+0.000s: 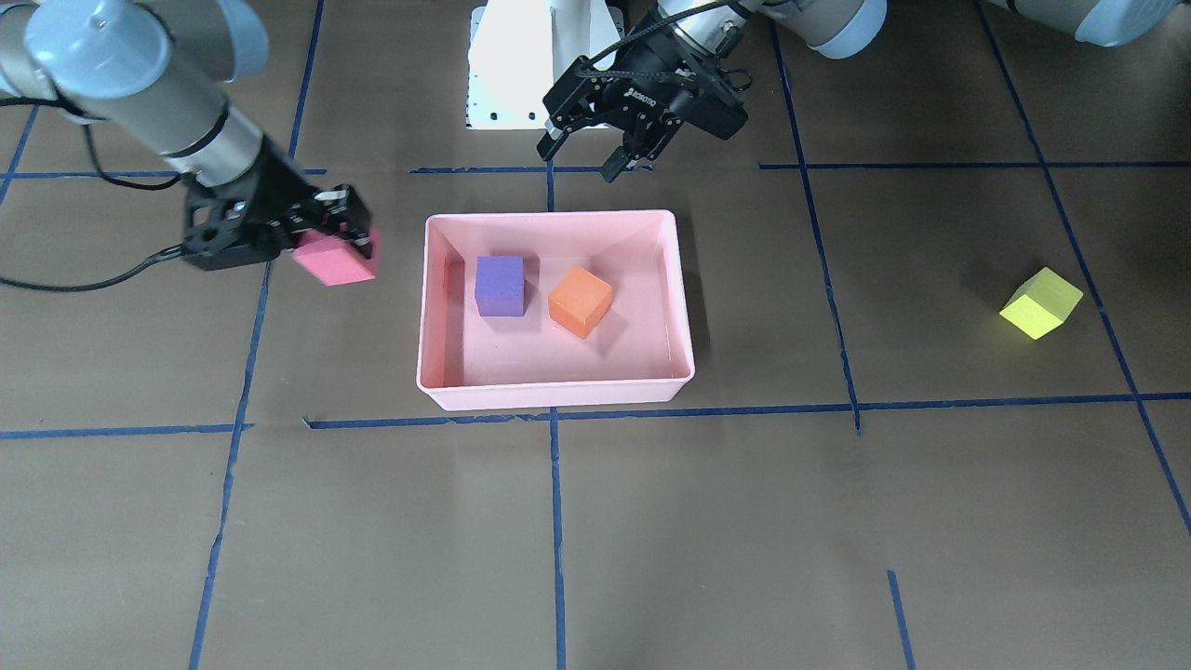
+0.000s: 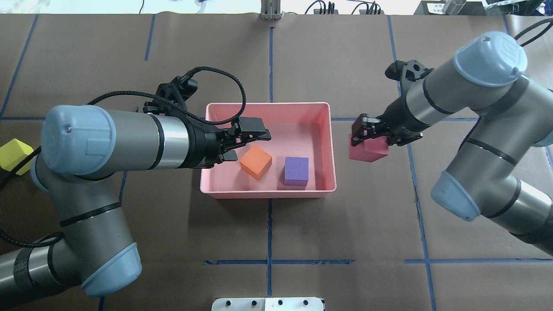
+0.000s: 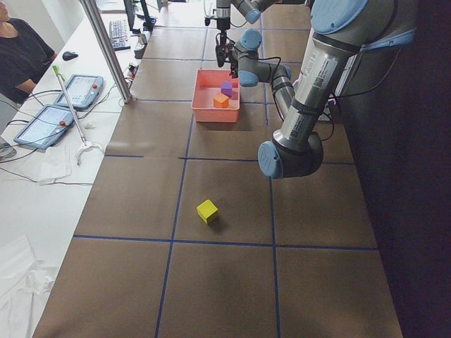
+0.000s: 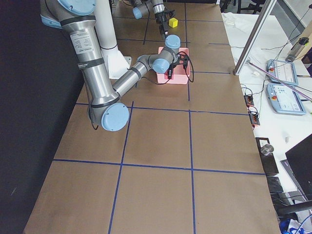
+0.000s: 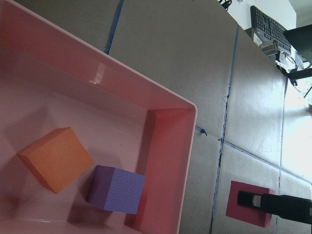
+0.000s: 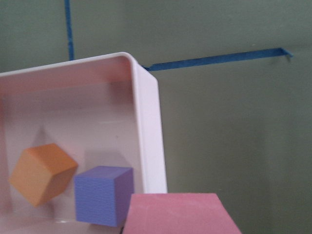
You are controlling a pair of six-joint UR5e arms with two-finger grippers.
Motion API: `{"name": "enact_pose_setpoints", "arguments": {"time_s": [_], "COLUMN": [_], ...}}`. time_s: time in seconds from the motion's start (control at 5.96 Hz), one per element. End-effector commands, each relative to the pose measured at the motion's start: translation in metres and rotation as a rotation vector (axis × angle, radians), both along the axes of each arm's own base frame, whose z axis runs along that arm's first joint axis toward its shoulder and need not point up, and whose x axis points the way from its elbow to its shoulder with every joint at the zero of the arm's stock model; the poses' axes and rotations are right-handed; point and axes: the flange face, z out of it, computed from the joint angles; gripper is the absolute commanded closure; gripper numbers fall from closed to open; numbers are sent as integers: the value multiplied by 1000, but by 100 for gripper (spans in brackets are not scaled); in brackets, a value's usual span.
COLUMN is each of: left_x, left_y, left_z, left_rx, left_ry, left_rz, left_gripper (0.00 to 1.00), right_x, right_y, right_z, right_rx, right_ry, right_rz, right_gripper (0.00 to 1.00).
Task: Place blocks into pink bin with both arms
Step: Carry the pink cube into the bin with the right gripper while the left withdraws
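The pink bin (image 1: 558, 395) sits mid-table and holds the purple block (image 1: 500, 286) and the orange block (image 1: 581, 301). My right gripper (image 1: 352, 233) is shut on the red-pink block (image 1: 330, 263) and holds it above the table, just outside the bin's short side (image 2: 333, 147). My left gripper (image 2: 252, 144) is open and empty, hovering over the bin near the orange block (image 2: 255, 161). The yellow-green block (image 1: 1040, 303) lies on the table far out on my left side, and also shows in the overhead view (image 2: 13, 155). The right wrist view shows the red-pink block (image 6: 180, 214) at the bottom.
Brown paper with blue tape lines (image 1: 555, 521) covers the table. The white pedestal base (image 1: 521, 65) stands behind the bin. A person (image 3: 21, 56) and tablets (image 3: 49, 123) are at a side desk beyond the far edge.
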Motion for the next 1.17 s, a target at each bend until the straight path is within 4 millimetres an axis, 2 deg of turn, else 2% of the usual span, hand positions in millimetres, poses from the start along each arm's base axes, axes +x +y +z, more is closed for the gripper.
{"name": "enact_pose_setpoints", "arguments": {"time_s": [0.0,0.17,0.34,0.5,0.67,0.84,1.01], "left_x": [-16,-34,-55,-54,-55,-55,-65], "left_y": [7,18,30,29,29,29,25], "left_z": [17,27,37,46,57,60,88], "left_rx": [-8,-10,-12,-19,-19,-23,-26], "left_ry": [-12,-15,-17,-36,-57,-63,-123], "left_rz": [-3,0,3,-7,-17,-15,-21], "left_gripper": [0,0,0,0,0,0,0], "right_x": [-55,-97,-128,-143,-160,-159,-143], "right_y": [-12,-42,-59,-54,-41,-38,-32], "right_z": [-50,-69,-69,-61,-60,-61,-65], "right_rx": [-56,-94,-101,-97,-73,-64,-57], "right_ry": [-13,12,54,79,94,91,74], "right_rz": [94,149,191,197,211,216,215], "right_gripper": [100,99,98,57,1,0,0]}}
